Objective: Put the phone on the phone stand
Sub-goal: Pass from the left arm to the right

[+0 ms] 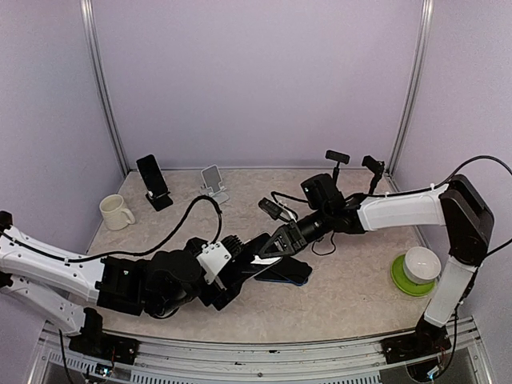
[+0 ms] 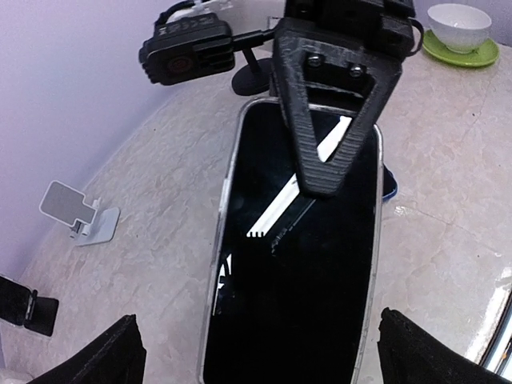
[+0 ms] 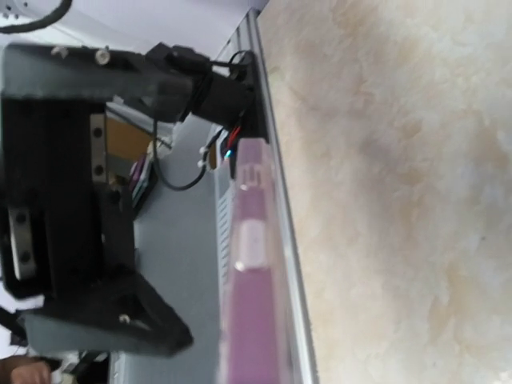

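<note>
The phone (image 2: 304,264), black screen in a clear case, is held up above the table's middle (image 1: 286,272). My right gripper (image 1: 272,246) is shut on its far end, with one finger (image 2: 328,120) flat across the screen. The right wrist view shows the phone edge-on, purple (image 3: 252,304). My left gripper (image 2: 256,352) is open, its fingertips wide apart on either side of the phone's near end, not touching it (image 1: 240,276). The white phone stand (image 1: 213,182) stands empty at the back and also shows in the left wrist view (image 2: 80,212).
A black phone on a black stand (image 1: 152,180) and a cream mug (image 1: 116,212) are at the back left. A white bowl on a green plate (image 1: 416,268) is at the right. Small black camera mounts (image 1: 338,158) and cables stand behind the right arm.
</note>
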Controlling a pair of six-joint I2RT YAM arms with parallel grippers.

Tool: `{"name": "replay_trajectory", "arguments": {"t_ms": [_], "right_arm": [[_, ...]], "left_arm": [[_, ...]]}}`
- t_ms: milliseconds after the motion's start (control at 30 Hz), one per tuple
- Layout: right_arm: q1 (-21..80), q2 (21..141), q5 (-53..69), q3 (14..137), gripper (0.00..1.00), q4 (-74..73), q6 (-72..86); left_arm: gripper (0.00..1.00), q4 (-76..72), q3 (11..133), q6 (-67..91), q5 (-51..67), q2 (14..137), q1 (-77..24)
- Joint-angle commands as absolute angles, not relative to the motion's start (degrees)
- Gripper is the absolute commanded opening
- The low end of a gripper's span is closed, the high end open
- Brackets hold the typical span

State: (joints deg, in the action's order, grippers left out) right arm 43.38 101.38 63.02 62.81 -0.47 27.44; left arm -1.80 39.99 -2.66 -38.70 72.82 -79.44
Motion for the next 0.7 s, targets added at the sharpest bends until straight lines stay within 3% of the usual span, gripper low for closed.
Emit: {"name": "replay_trajectory", "arguments": {"t_ms": [0, 333, 667], "right_arm": [[42.9, 96.0, 59.9, 62.2, 0.0, 3.2, 24.9], [42.9, 86.5, 45.6, 58.0, 0.0, 6.9, 19.2], [42.9, 76.7, 31.6, 48.3, 0.0, 20.9, 16.1]], "left_arm": [[0.99, -4.6, 38.0, 3.1, -34.8, 69.1, -76.0], [0.99, -6.1, 36.0, 17.6, -15.9, 60.1, -61.4], [0.99, -7.6, 38.3, 33.4, 1.6, 60.3, -50.3]]}}
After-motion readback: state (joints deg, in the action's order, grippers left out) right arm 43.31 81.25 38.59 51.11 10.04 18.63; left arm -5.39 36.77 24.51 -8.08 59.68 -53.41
